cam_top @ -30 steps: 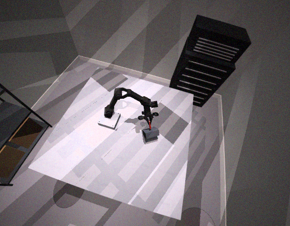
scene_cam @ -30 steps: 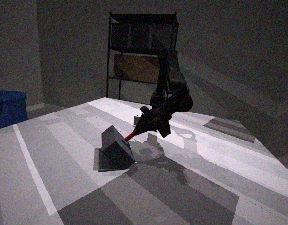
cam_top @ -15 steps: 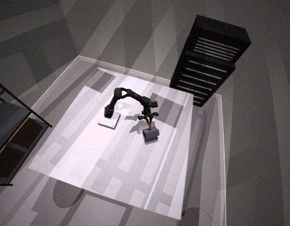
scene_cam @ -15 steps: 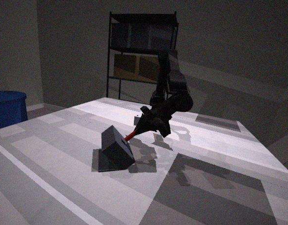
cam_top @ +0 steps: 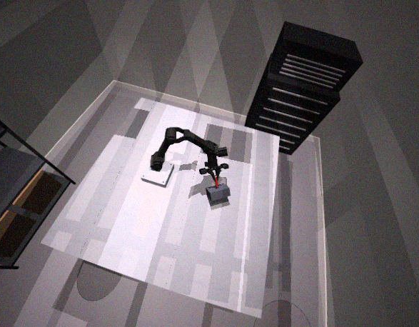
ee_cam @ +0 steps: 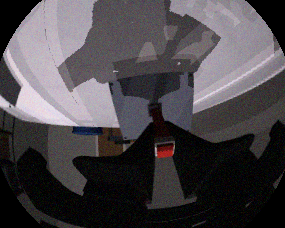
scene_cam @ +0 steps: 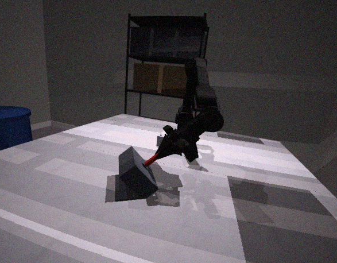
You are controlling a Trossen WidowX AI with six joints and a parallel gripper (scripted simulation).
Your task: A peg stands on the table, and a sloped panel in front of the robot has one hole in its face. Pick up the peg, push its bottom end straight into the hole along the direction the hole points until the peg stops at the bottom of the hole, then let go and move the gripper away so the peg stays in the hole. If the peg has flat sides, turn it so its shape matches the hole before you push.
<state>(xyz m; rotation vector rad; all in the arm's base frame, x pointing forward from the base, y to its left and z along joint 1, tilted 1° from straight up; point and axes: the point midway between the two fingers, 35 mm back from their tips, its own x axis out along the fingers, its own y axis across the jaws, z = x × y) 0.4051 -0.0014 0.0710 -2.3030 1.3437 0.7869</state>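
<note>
The red peg (cam_top: 216, 182) (scene_cam: 150, 160) (ee_cam: 165, 151) is tilted, its lower end meeting the sloped face of the dark grey block (cam_top: 220, 195) (scene_cam: 136, 182) (ee_cam: 181, 110). In the wrist view that lower end is at the dark square hole (ee_cam: 153, 107). It looks at or just inside the mouth; how deep it sits is hidden. The peg's end towards the camera looks square, and its sides look roughly in line with the hole. My gripper (cam_top: 215, 175) (scene_cam: 157, 155) (ee_cam: 158, 125) is shut on the peg's upper part, a short way out from the face.
The arm's white base plate (cam_top: 158, 175) is on the table (cam_top: 134, 228) (scene_cam: 79, 229), behind and to one side of the block. A dark cabinet (cam_top: 295, 93) stands beyond the table edge, a shelf rack (scene_cam: 166, 58) behind the arm, and a blue bin (scene_cam: 10, 126) off the table's side.
</note>
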